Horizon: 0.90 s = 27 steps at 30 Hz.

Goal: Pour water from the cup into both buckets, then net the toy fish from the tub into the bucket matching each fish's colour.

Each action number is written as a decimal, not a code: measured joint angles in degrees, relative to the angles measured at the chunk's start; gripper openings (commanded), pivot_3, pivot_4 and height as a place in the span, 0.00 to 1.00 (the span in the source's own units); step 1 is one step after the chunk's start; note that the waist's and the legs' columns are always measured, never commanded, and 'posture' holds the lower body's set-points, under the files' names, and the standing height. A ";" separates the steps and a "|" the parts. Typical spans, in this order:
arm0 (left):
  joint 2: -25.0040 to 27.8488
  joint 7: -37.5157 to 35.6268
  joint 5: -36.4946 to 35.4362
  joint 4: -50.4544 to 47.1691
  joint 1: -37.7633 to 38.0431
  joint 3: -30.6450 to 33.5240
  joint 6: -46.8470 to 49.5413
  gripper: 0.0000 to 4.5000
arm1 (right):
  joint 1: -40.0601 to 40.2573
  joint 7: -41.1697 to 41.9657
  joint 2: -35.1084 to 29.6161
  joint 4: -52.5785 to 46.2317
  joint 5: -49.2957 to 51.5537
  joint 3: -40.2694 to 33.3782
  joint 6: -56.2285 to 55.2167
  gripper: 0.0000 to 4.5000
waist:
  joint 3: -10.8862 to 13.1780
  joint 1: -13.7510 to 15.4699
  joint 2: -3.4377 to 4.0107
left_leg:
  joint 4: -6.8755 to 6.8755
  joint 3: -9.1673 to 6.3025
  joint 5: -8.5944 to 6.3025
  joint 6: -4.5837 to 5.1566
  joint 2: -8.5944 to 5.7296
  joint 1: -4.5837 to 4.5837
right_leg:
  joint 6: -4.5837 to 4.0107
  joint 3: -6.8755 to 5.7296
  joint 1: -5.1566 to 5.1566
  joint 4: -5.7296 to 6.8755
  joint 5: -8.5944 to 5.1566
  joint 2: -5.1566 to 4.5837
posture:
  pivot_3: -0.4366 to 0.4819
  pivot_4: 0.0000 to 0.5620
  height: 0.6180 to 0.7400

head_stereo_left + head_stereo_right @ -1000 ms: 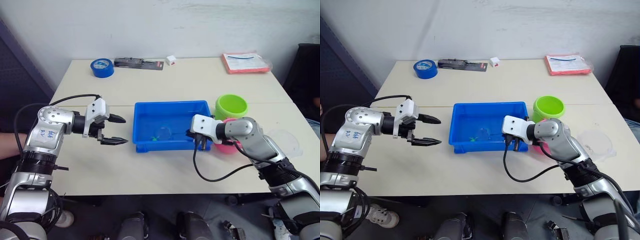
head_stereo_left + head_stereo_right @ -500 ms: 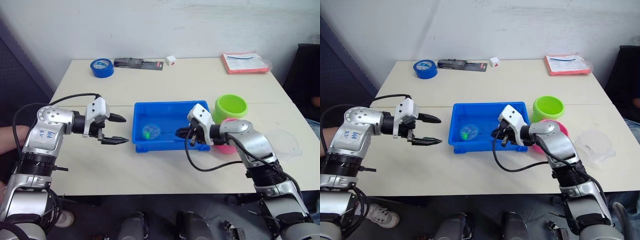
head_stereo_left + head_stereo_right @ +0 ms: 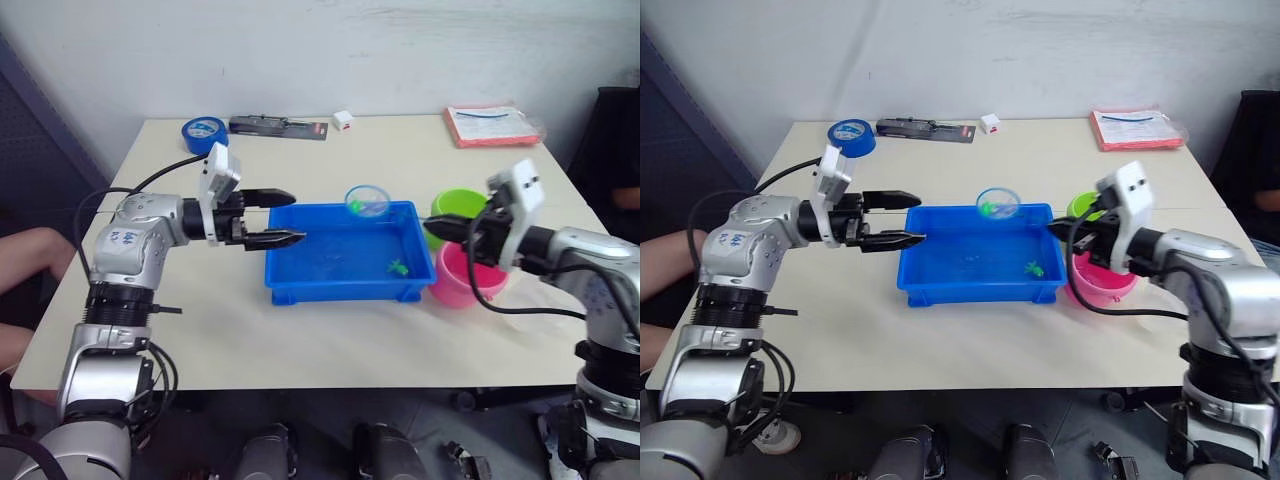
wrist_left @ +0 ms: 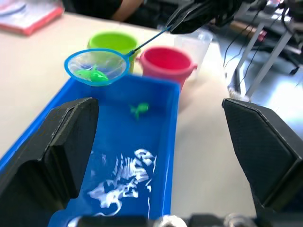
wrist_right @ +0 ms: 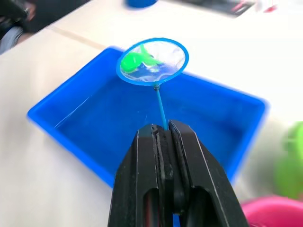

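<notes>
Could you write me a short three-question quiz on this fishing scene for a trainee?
1. True or false: the net holds a green fish.
2. Which gripper holds the net's handle: A) left gripper, B) right gripper, C) neither?
3. Fill in: one green fish lies in the tub near the ____ bucket.

Key
1. True; the net is lifted above the tub's far rim with the fish inside.
2. B; the right gripper is shut on the thin handle, while the left gripper hangs open at the tub's other end.
3. Pink; the pink bucket stands just beside that end, with the green bucket behind it.
</notes>
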 measured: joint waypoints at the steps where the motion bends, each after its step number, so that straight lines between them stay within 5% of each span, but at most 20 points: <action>1: -0.74 0.42 -0.41 0.03 -0.67 0.11 0.31 1.00 | 0.77 -0.28 -1.46 -0.53 0.32 -1.32 0.39 0.18 | 0.01 -0.01 -0.01 | 0.00 0.01 0.00 0.00 0.00 0.00 | 0.01 0.01 0.00 -0.01 0.00 0.02 | 0.48 0.27 1.00; 7: -2.63 -0.29 -0.27 0.06 -1.69 -1.54 -0.45 1.00 | 5.73 -2.07 -11.56 1.04 -2.98 -5.11 -5.78 0.18 | 0.04 -0.25 -0.07 | -0.06 0.10 0.00 0.00 -0.01 0.04 | 0.10 0.01 0.06 -0.33 0.02 0.16 | 0.48 0.27 1.00; 15: -3.55 -1.09 -0.04 0.01 -1.68 -2.75 -2.18 1.00 | 12.25 -4.69 -23.09 14.85 -27.67 14.06 -44.38 0.18 | 0.21 -0.53 -0.08 | -0.16 0.39 0.02 -0.01 -0.12 0.05 | 0.18 0.00 0.03 -0.72 0.02 0.27 | 0.48 0.27 1.00; 20: -3.34 -1.64 0.30 0.18 -1.66 -3.28 -3.24 1.00 | 6.40 -12.66 -34.88 27.51 -54.93 29.59 -78.18 0.18 | 0.30 -0.57 0.04 | -0.23 0.56 0.25 -0.40 -0.16 0.17 | 0.11 0.09 -0.08 -0.83 -0.05 0.23 | 0.48 0.27 1.00; 27: -2.66 -1.49 0.58 0.15 -1.57 -3.28 -3.42 1.00 | -2.53 -16.67 -35.31 36.28 -65.73 33.90 -94.43 0.18 | 0.33 -0.49 -0.03 | -0.27 0.65 0.28 -0.46 -0.15 0.18 | 0.21 0.26 0.03 -0.82 0.04 0.20 | 0.48 0.27 1.00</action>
